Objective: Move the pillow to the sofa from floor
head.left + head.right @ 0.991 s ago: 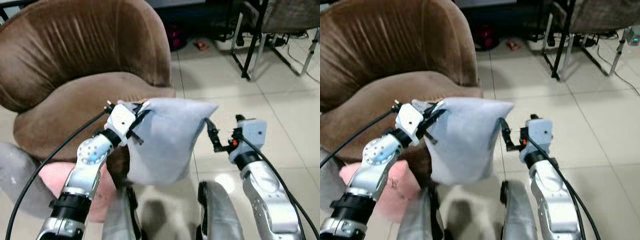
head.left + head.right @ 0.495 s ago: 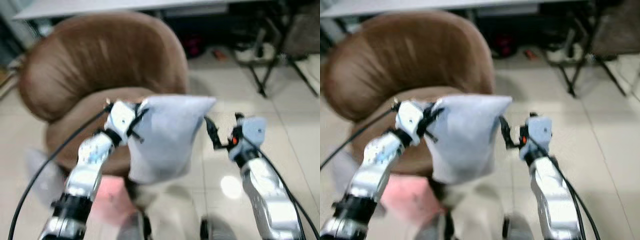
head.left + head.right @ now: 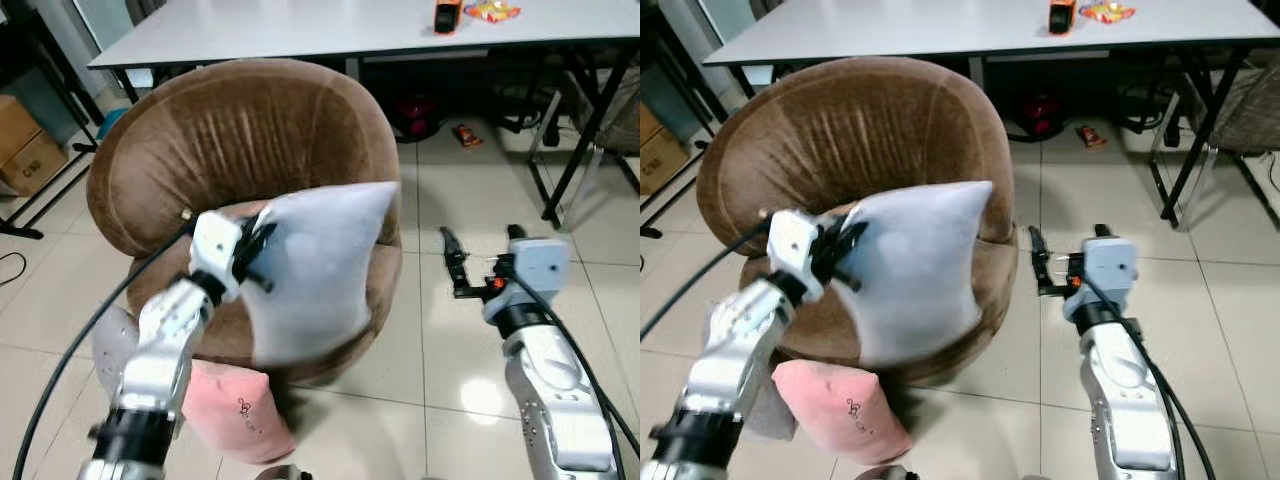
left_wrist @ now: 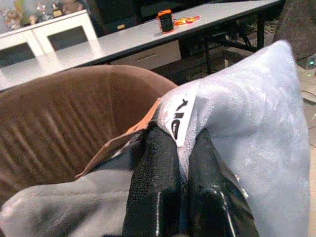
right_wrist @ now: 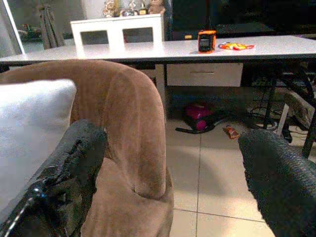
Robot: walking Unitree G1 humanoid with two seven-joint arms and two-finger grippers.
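A pale grey pillow (image 3: 315, 270) hangs in the air in front of the brown round sofa (image 3: 240, 140), over the front of its seat. My left gripper (image 3: 255, 245) is shut on the pillow's left edge. In the left wrist view the two black fingers (image 4: 158, 163) pinch the seam beside a white label. My right gripper (image 3: 455, 265) is open to the right of the pillow, clear of it, above the tiled floor. Its fingers (image 5: 81, 148) stand wide apart in the right wrist view.
A pink pillow (image 3: 235, 405) lies on the floor against the sofa's front, with a grey cushion (image 3: 110, 340) to its left. A white table (image 3: 350, 25) stands behind the sofa, its black legs (image 3: 570, 150) at the right. A cardboard box (image 3: 25, 150) is far left.
The camera has risen and now takes in the whole sofa and table. The right gripper, which touched the pillow's right corner, is now apart from it. The left gripper still holds the pillow.
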